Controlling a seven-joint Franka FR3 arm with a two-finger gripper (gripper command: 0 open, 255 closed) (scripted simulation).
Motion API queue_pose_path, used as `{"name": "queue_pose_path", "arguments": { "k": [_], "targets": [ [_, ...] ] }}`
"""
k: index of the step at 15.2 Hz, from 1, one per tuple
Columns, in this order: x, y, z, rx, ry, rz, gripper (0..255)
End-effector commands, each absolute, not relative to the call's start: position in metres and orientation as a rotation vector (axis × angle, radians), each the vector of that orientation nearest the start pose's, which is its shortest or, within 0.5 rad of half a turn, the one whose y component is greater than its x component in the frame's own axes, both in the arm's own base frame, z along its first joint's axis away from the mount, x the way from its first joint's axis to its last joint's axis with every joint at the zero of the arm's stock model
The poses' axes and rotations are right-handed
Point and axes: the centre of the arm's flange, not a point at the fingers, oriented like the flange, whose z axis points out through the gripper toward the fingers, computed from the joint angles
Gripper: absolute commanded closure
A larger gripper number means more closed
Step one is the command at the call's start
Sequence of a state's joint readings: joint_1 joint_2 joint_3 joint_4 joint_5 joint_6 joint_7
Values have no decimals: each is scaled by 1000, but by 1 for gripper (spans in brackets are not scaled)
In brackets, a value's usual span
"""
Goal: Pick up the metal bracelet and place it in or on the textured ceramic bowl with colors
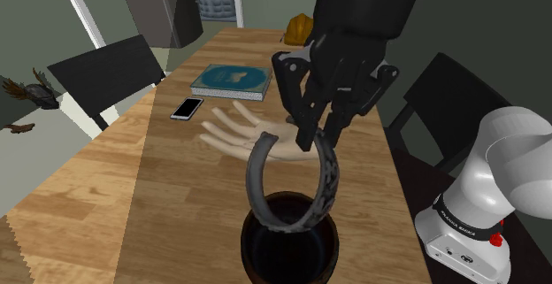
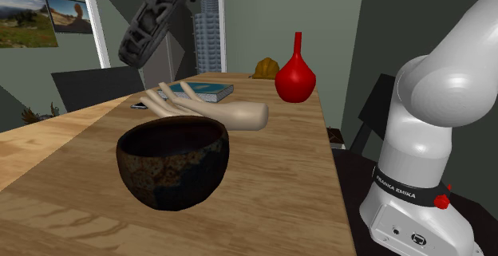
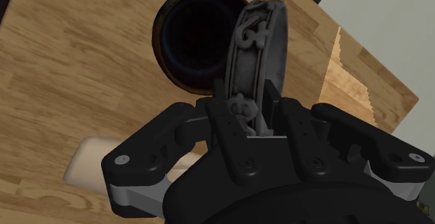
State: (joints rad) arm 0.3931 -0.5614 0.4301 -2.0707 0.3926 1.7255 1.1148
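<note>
One grey bracelet [image 1: 255,172] hangs upright in the shoulder view, pinched at its top by the black gripper [image 1: 318,136]. Its lower arc sits over the dark bowl [image 1: 249,242] on the wooden table [image 1: 168,211]. Past the bowl lie a pale model hand [image 1: 234,136], a phone [image 1: 187,108] and a book [image 1: 232,80], all off to the far side of its rim.

In the second exterior view the bracelet [image 2: 148,27] is in the air above the bowl [image 2: 173,163], not touching it. A red vase [image 2: 295,75] stands behind the bowl.

In the wrist view the fingers clasp the bracelet [image 3: 244,55], with the bowl [image 3: 162,41] just beyond it.
</note>
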Motion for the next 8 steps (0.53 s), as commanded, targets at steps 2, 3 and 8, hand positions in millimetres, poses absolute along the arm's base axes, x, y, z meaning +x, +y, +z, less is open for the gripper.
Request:
{"name": "queue_pose_path", "arguments": {
  "k": [2,3,8],
  "targets": [
    [217,354,624,-2855,517,49,255],
    [217,354,619,-2855,517,49,255],
    [217,354,593,-2855,517,49,255]
  ]
}}
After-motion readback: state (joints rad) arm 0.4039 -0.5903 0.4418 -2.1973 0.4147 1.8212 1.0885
